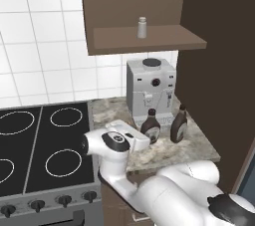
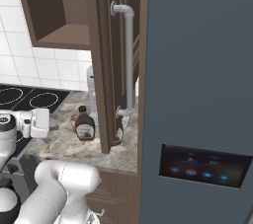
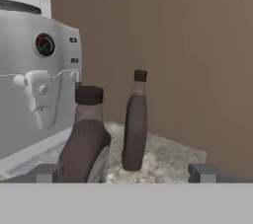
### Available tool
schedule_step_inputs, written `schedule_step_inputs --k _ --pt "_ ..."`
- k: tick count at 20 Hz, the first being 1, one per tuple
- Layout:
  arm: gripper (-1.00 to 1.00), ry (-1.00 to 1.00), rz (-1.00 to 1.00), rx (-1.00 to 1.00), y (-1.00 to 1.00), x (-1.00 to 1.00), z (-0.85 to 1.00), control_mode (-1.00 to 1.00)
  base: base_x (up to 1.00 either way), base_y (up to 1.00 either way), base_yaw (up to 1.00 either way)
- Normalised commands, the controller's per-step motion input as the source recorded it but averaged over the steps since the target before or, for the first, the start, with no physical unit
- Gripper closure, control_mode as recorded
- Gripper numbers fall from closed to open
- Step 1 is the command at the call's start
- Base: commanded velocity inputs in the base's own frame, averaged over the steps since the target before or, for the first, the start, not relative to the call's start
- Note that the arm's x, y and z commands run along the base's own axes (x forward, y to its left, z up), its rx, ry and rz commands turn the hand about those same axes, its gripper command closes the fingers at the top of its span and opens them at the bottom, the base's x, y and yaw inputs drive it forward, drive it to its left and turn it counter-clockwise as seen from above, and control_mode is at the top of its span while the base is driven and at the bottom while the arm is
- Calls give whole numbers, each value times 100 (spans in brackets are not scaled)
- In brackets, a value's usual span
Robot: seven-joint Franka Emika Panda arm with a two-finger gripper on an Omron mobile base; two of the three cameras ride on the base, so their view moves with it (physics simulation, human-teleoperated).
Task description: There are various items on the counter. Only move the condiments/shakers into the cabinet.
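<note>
Shaker (image 1: 142, 27) stands upright on the shelf of the open wall cabinet (image 1: 149, 41), at about 12 o'clock above the silver coffee machine (image 1: 150, 90). It is small, pale grey and cylindrical, well apart from everything on the worktop.

Down on the speckled stone counter (image 1: 164, 153), two dark brown squeeze bottles with black caps stand upright in front of the coffee machine. The nearer bottle (image 1: 150, 126) is at about 6 o'clock from the machine's front; the second bottle (image 1: 179, 125) stands just beside it at 3 o'clock, near the dark side panel. In the right base view the nearer bottle (image 2: 85, 125) shows its pale label, with a small brown roundish lump (image 2: 74, 119) touching or just behind it at 9 o'clock; the second bottle (image 2: 118, 132) is partly hidden by the open cabinet door (image 2: 103, 60).

The gripper (image 3: 126, 173) is level with the counter and faces the bottles. Its fingers (image 3: 203, 172) are spread wide with nothing between them. In the hand view the nearer bottle (image 3: 85, 139) rises just inside the left fingertip, at 10 o'clock, and the second bottle (image 3: 135, 122) stands farther back at 12 o'clock. The black stovetop (image 1: 42, 145) lies at 9 o'clock from the hand.
</note>
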Motion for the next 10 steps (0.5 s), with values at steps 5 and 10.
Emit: schedule_step_inputs --k 5,10 --pt "-100 0 0 0 0 22 -17 -100 0 0 0" --pt "-100 0 -1 0 0 13 -33 -100 0 0 0"
